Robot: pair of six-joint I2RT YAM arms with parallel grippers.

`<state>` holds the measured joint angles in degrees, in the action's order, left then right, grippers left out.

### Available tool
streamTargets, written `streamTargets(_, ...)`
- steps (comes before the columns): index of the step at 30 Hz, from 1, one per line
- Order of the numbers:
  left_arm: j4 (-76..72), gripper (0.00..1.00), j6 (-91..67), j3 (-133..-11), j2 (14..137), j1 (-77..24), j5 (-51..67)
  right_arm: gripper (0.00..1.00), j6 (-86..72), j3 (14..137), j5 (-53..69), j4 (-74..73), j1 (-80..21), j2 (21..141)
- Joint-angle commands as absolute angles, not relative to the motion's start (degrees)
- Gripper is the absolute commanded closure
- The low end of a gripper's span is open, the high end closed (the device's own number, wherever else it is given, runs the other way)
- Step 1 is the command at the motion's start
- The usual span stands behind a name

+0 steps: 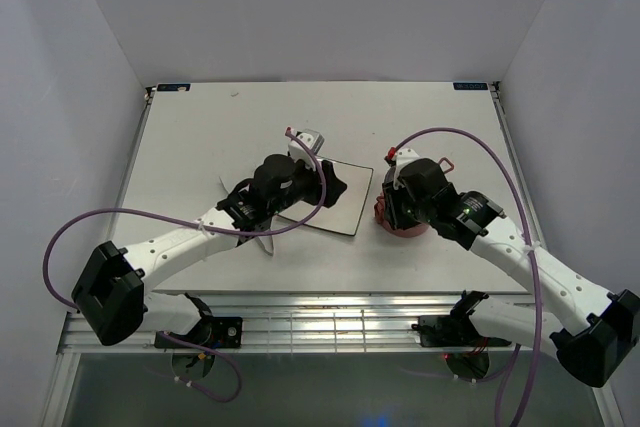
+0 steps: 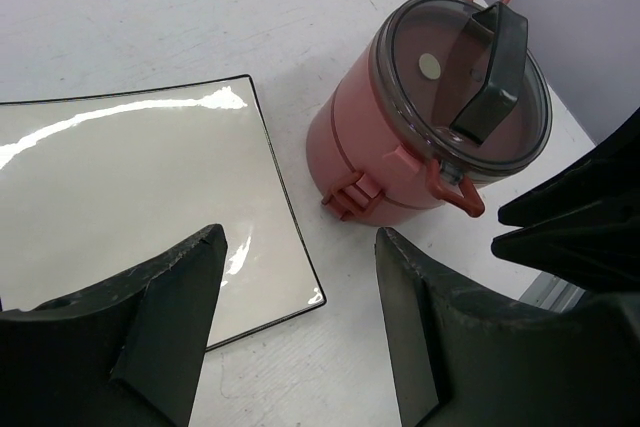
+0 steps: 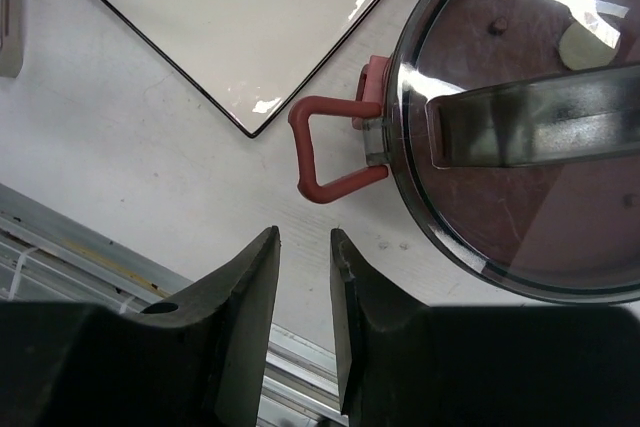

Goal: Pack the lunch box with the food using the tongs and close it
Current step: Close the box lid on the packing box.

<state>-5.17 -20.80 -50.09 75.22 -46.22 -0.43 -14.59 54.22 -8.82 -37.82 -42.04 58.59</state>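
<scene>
The lunch box [image 2: 400,147] stands stacked and closed beside the square plate [image 2: 120,197], its see-through top lid [image 3: 520,177] with a grey handle clipped on. Its red latch loop [image 3: 320,152] sticks out towards the plate corner. My right gripper [image 3: 303,235] hovers just short of that loop, jaws a narrow gap apart with nothing between them. My left gripper [image 2: 300,237] is wide open over the middle of the plate and holds nothing. A thin silvery piece, apparently the tongs [image 1: 266,242], shows from under my left forearm. No food is in view, and the plate [image 1: 338,209] is bare.
An aluminium rail [image 1: 330,322] runs along the near table edge, close behind my right fingers [image 3: 230,317]. White walls enclose the table on three sides. My right wrist hangs over the lunch box [image 1: 385,215] in the top view.
</scene>
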Motion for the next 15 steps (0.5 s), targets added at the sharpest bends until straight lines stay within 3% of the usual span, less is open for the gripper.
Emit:
streamTargets(1,-4.83,0.28,-21.09,-49.31,72.69,-45.70,-2.11,0.67,-14.94,54.93,-8.70,-35.16,-42.28,59.68)
streamTargets(15,-5.01,0.28,-21.01,-48.96,73.04,-45.18,-2.55,0.68,-15.03,55.02,-10.20,-31.56,-42.19,62.14)
